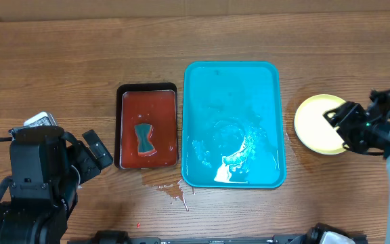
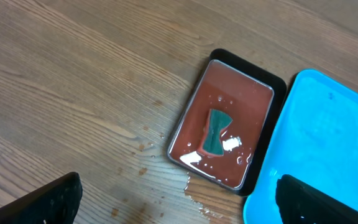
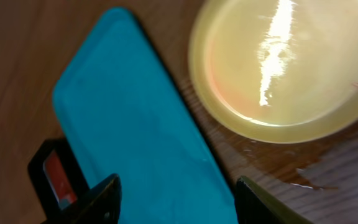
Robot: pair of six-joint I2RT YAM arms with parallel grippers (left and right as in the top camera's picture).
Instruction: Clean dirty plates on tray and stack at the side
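Over plate (image 1: pixel 315 125), right end effector (image 1: pixel 340 127) spread, empty

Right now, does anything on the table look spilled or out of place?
Yes. Reddish liquid lies splashed on the table in front of the black tray and the turquoise tray. The table around the yellow plate looks wet too, and a sponge lies soaking in the black tray.

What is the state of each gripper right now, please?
Left gripper: open, fingers wide apart, holding nothing.
Right gripper: open, holding nothing.
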